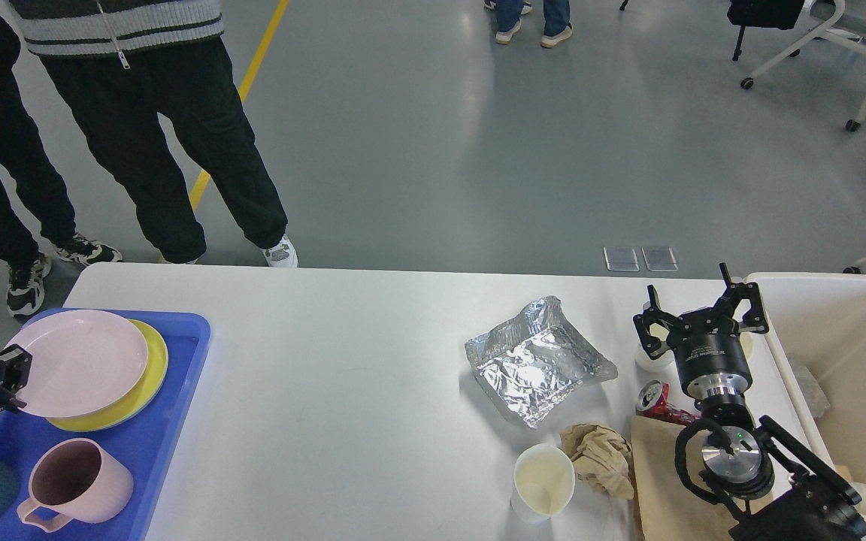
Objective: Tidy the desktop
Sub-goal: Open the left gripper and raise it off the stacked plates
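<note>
The left claw [8,376] grips the rim of a pink plate [81,362] over the yellow plate [149,376] in the blue tray [177,421]. The right claw [701,315] hangs wide open and empty above the white desk [343,391], near the foil [534,361].

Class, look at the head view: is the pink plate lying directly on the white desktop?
No: the pink plate is held by the left claw above the yellow plate in the blue tray.

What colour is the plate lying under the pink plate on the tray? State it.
Yellow: the lower plate shows as a crescent beneath the pink plate, seen in the head view.
</note>
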Robot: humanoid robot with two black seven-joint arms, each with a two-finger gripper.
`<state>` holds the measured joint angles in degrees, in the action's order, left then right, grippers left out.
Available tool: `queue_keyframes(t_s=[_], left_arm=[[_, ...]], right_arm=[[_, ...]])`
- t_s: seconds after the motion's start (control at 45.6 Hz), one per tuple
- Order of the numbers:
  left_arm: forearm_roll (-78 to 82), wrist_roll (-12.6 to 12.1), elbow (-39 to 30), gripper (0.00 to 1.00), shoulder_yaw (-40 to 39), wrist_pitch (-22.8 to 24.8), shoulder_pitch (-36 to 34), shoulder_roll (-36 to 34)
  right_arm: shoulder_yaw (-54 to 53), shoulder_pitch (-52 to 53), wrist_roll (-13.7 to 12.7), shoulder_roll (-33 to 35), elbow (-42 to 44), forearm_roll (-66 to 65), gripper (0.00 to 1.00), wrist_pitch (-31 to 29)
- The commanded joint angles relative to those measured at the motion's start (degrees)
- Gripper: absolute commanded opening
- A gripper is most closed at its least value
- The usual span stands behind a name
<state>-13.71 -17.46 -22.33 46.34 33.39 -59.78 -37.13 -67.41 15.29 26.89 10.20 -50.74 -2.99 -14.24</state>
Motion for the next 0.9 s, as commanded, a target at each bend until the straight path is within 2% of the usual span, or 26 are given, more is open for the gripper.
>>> queue_keyframes(t_s=[0.0, 0.263, 0.307, 0.394, 0.46, 0.592, 0.635, 0.789, 0.876], left_arm=[[0.0, -0.03, 0.0, 0.0, -0.11, -0.08, 0.01, 0.74], [0.0, 0.41, -0.17, 0.01, -0.29, -0.08, 0.1, 0.75], [0.0, 0.5, -0.17, 0.07, -0.2, -0.51, 0.19, 0.75], [0.0, 0.41, -0.17, 0.35, -0.2, -1.22, 0.27, 0.75], [0.0, 0.06, -0.17, 0.44, -0.2, -1.22, 0.19, 0.75], [0.0, 0.41, -0.17, 0.74, -0.11, -1.31, 0.1, 0.75], [0.0, 0.41, -0.17, 0.79, -0.11, -1.22, 0.01, 0.66], [0.0, -0.2, -0.17, 0.83, -0.11, -0.61, -0.16, 0.74], [0.0, -0.2, -0.17, 0.89, -0.11, -0.52, -0.25, 0.66]], right_arm=[[0.0, 0.0, 0.0, 0.0, -0.06, 0.0, 1.0, 0.0], [0.0, 0.0, 0.0, 0.0, 0.02, 0.0, 1.0, 0.0], [0.0, 0.0, 0.0, 0.0, 0.02, 0.0, 1.0, 0.0], [0.0, 0.0, 0.0, 0.0, 0.02, 0.0, 1.0, 0.0], [0.0, 0.0, 0.0, 0.0, 0.02, 0.0, 1.0, 0.0], [0.0, 0.0, 0.0, 0.0, -0.06, 0.0, 1.0, 0.0], [0.0, 0.0, 0.0, 0.0, 0.02, 0.0, 1.0, 0.0], [0.0, 0.0, 0.0, 0.0, 0.02, 0.0, 1.0, 0.0], [0.0, 0.0, 0.0, 0.0, 0.02, 0.0, 1.0, 0.0]])
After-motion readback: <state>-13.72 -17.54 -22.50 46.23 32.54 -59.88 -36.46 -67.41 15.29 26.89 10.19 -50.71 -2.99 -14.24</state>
